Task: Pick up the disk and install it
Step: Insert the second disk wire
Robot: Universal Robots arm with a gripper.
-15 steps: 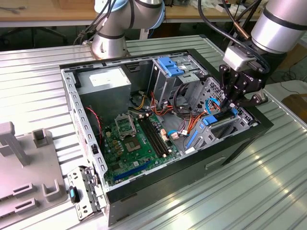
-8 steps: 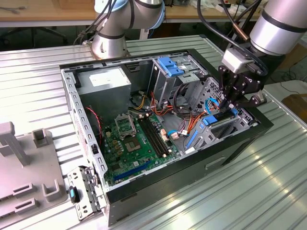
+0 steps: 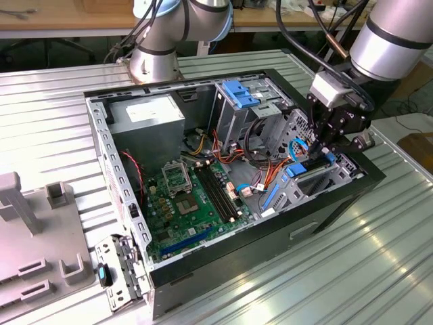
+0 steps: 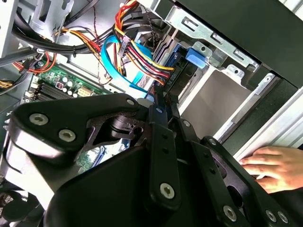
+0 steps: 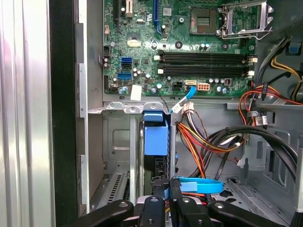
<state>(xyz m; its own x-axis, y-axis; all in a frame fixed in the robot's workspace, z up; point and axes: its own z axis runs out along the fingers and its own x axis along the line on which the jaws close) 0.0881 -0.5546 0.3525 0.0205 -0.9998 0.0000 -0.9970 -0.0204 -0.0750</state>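
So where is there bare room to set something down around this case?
Bare ribbed table lies in front of the computer case and beyond its far-left corner. Inside is crowded: cables pack the drive cage by the gripper, and a hand rests on the table.

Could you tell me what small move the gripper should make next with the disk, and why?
Probably a short, slow push further down into the bay. In the first wrist view the gripper is shut on the upper edge of the disk, which stands on edge in the metal bay, apparently not fully seated. A hand rests beside the case, so go gently.
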